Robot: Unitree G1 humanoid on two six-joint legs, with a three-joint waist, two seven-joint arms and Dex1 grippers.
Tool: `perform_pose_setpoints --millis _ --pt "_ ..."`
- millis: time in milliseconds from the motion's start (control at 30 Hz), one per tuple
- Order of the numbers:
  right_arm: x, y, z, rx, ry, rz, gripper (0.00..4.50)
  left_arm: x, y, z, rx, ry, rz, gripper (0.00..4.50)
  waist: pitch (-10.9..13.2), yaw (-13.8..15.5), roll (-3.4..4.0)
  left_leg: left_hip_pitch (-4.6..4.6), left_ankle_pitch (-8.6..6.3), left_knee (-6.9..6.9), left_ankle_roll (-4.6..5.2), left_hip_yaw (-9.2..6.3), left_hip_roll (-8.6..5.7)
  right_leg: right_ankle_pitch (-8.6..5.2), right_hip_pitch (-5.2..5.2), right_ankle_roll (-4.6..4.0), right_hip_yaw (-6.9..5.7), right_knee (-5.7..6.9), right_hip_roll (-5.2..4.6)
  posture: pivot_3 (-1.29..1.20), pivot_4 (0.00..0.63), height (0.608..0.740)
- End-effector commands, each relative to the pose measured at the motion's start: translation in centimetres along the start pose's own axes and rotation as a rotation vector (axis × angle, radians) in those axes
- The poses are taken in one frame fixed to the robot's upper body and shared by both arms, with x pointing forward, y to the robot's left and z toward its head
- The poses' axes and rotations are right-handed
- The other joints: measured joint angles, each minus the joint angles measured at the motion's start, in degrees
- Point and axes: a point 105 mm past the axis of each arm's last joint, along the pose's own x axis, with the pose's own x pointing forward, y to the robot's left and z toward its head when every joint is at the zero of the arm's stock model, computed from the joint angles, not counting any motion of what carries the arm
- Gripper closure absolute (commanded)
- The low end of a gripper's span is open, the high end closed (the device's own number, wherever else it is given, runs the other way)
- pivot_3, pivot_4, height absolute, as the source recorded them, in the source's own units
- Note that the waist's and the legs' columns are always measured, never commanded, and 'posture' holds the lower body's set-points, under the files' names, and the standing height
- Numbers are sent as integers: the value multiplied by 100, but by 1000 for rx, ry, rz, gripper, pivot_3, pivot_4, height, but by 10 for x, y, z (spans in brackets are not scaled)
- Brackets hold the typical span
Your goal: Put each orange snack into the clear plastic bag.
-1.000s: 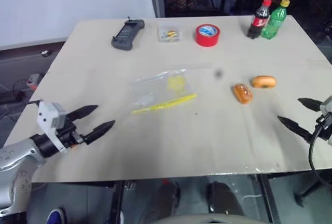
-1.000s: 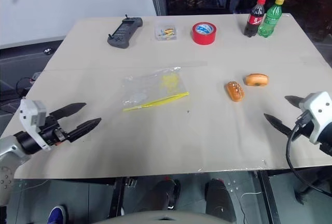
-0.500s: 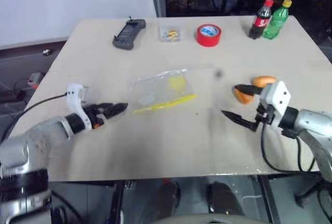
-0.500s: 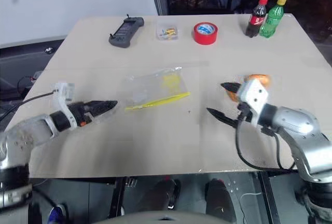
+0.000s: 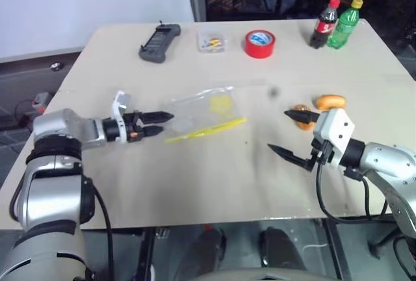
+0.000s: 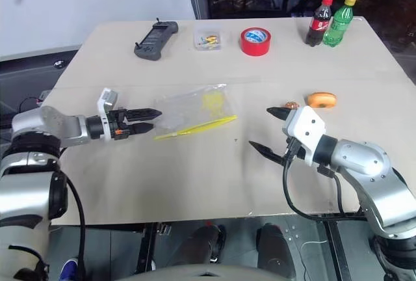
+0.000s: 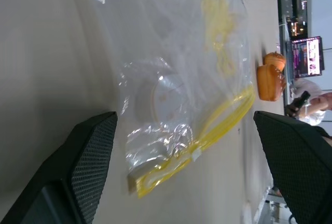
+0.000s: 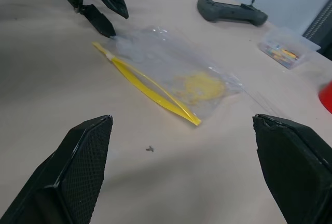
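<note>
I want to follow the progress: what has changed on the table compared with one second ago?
Both open grippers came inward: the left gripper reached the clear plastic bag, the right gripper came beside the orange snacks. Nothing was grasped; bag and snacks stayed put.

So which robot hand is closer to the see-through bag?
Left. The left gripper is open right at the clear plastic bag's near corner; the right gripper is open too, off to the bag's other side by the orange snacks.
</note>
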Motion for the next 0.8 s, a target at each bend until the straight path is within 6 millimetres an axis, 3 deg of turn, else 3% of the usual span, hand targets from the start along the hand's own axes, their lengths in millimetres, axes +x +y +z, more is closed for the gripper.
perform_pose_setpoints --millis 33,267,467,800 --pt "-10 -1 13 -53 -20 -58 70 3 -13 -6 -137 11 -159 0 2 -13 -6 -2 0 8 0 -1 -1 0 0 0 0 3 0 0 150 740" --pt "-16 1 11 -45 -14 -105 70 1 -28 -9 -219 7 -323 0 13 -98 -24 -4 0 19 1 1 0 -1 -7 1 5 27 1 0 150 740" --pt "-13 1 11 -48 -18 -110 70 28 -14 -23 -256 31 -234 0 11 -79 -28 -4 0 26 1 1 -1 -1 -4 1 7 29 -1 0 150 740" --pt "-7 0 12 -55 -22 -100 70 67 -17 -38 -291 16 -136 0 -9 18 -24 2 0 33 1 2 -1 -1 4 2 9 33 -9 0 150 740"
